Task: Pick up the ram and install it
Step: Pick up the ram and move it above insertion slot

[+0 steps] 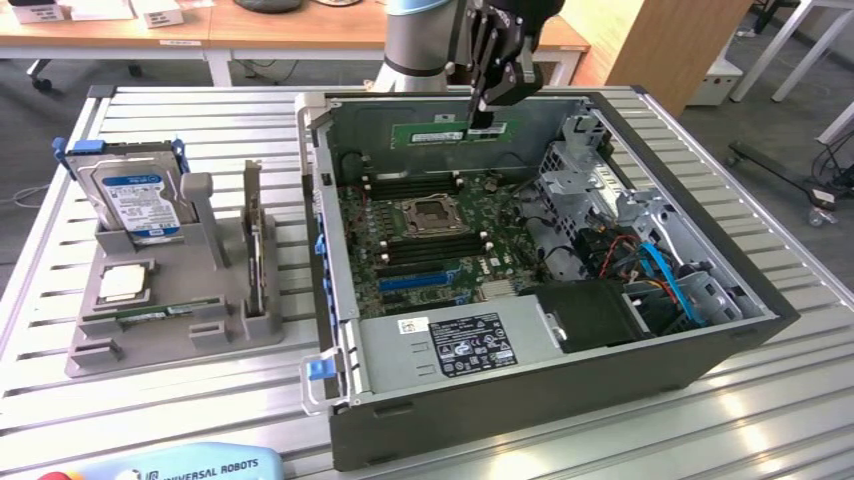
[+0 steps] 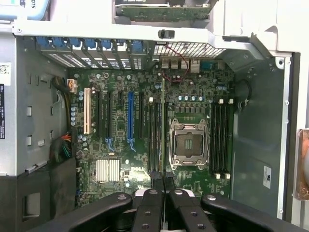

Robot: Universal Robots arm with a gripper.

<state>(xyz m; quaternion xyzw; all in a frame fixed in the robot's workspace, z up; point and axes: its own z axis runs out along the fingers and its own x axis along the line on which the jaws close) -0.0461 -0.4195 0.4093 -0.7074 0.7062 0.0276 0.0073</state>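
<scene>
case (image 1: 534,400) matt metal; table (image 1: 787,420) ribbed metal; ram (image 1: 427,133) circuit board; gripper (image 1: 481,126) matt black

The case (image 1: 601,400) is open on top, so I have free room straight down over the motherboard (image 1: 400,262). The drive cage (image 1: 587,175) and blue cables (image 1: 663,275) crowd the exterior view's right; the power supply (image 1: 454,345) fills the near end. My gripper (image 1: 483,124), clamped on the ram (image 1: 427,133), hangs by the far wall, above the memory slots (image 1: 400,182).
</scene>
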